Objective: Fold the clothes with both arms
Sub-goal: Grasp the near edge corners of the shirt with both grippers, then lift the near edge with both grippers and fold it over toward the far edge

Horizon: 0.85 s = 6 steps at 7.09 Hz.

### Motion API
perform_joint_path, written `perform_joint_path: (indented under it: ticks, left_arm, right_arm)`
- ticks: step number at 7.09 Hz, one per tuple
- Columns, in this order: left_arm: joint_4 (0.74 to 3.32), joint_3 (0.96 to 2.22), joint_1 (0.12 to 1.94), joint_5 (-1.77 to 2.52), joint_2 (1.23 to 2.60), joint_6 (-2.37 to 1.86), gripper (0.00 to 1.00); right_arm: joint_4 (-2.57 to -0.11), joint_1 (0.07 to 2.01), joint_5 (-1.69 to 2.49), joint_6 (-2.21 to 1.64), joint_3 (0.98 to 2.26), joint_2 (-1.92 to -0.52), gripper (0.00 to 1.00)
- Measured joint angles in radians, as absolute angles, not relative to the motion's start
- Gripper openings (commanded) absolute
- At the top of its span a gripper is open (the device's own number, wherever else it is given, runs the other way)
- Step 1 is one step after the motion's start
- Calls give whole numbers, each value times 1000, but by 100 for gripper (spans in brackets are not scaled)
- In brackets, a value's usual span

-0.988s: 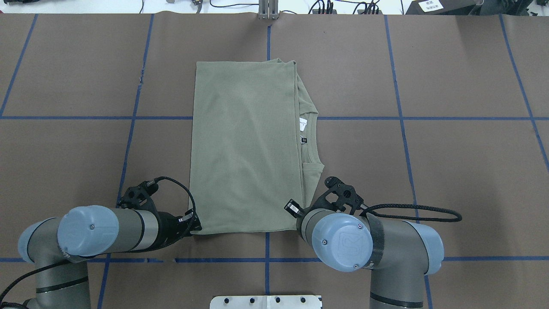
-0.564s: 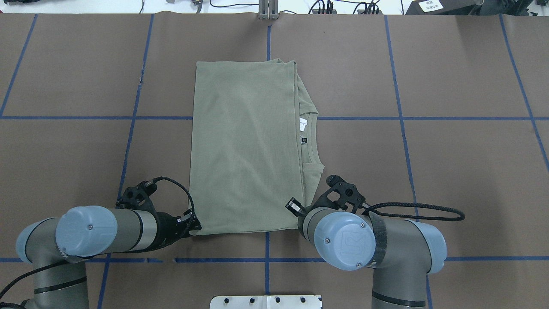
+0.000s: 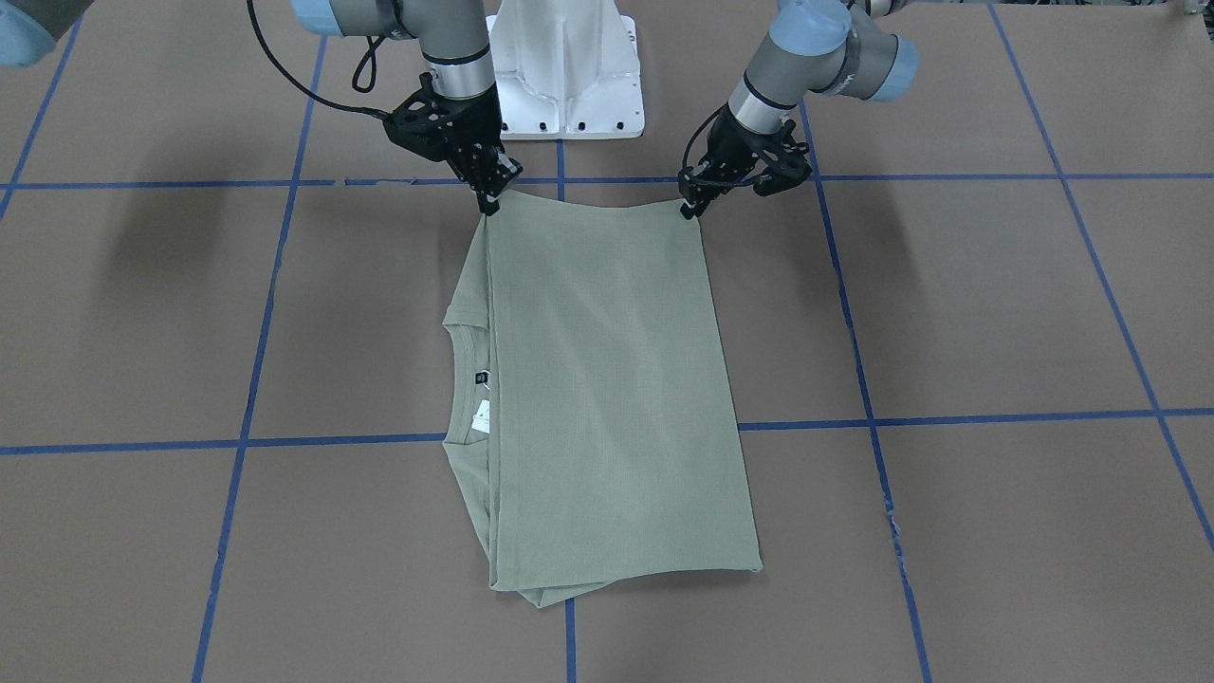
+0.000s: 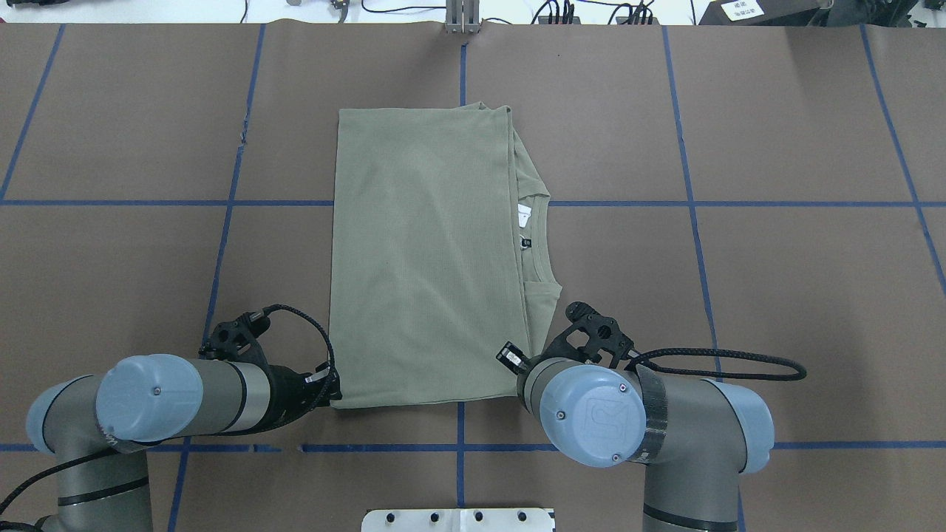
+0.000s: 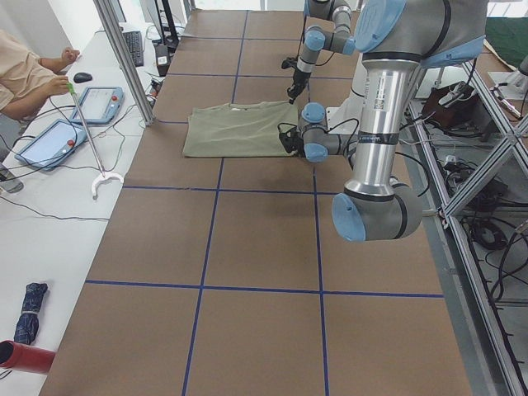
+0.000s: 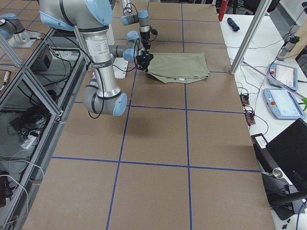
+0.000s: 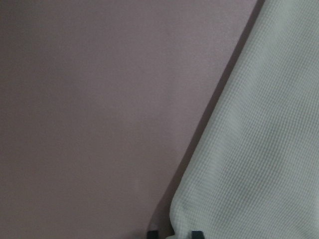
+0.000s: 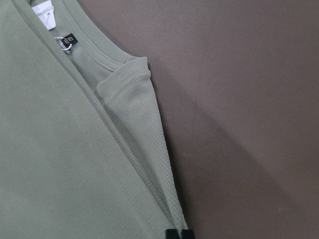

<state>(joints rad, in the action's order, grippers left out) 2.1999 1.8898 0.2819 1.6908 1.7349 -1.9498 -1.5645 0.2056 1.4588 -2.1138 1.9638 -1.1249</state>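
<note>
**Position.** The shirt [image 4: 421, 251] lies flat at mid-surface [image 4: 776, 295], folded to a long rectangle. Its long axis runs straight away from the robot. The collar [image 4: 538, 244] and tag [image 8: 42, 11] show along its right-hand side.

**End effectors.** The left end effector [image 3: 687, 209] is at the near left corner and the right end effector [image 3: 489, 202] at the near right corner. The garment extends away from both, and neither arm is nearer. The likely next move carries the near edge forward along that axis.

**Views.** The front-facing view shows the near edge bowed between the corners, which suggests a slight lift. The overhead view hides the right tips under the wrist. The right fingertips [image 8: 172, 233] are pressed together on the layered corner. The left fingertips [image 7: 153, 233] sit wider apart with cloth between them and are not yet pinching it.
</note>
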Motion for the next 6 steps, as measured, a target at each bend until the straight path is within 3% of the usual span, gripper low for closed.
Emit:
perform_joint_path:
  ticks: [3, 6]
  left_arm:
    - [2196, 1908, 281, 1697, 1735, -1950, 0]
    - [2163, 2037, 281, 1734, 1735, -1954, 0]
  right_arm:
    - [-1566, 206, 1459, -2114, 1965, -1127, 0]
    - [-1568, 174, 1456, -2135, 2038, -1182, 0]
